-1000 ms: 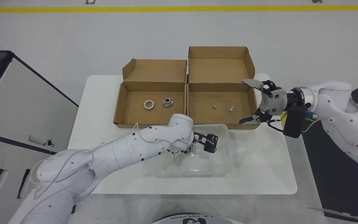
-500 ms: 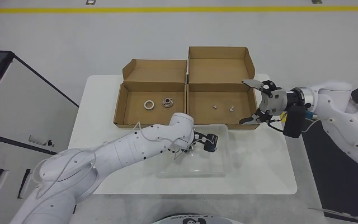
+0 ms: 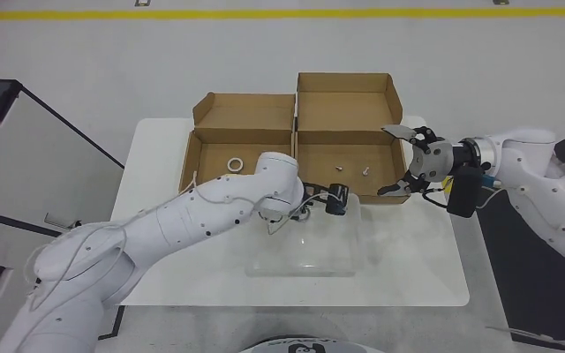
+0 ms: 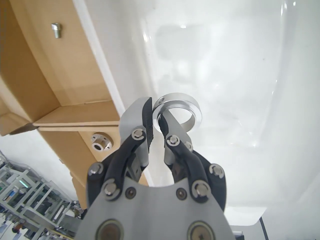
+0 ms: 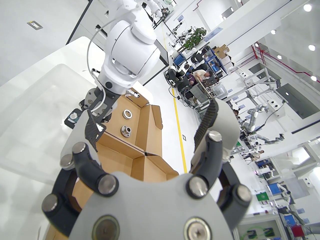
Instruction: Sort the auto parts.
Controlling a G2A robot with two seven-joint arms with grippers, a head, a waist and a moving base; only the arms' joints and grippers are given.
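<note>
My left gripper (image 4: 156, 118) is shut on the rim of a silver metal ring (image 4: 192, 116) and holds it above the clear plastic tray (image 3: 300, 275), close to the cardboard boxes. In the top view that left gripper (image 3: 305, 212) sits at the tray's back edge. The left box (image 3: 190, 163) holds another ring (image 3: 235, 164) and a flanged hub (image 4: 100, 143). Two small bolts (image 3: 338, 166) lie in the right box (image 3: 318, 154). My right gripper (image 3: 395, 161) hangs open and empty at the right box's right wall.
Both boxes stand side by side at the back of the white table (image 3: 159, 176), lids folded open away from me. The tray takes up the table's middle front. A black module hangs under the right forearm (image 3: 463, 190).
The left arm has swung from over the tray's middle toward the boxes, carrying the ring, and now covers the hub in the top view. The right arm has kept still.
</note>
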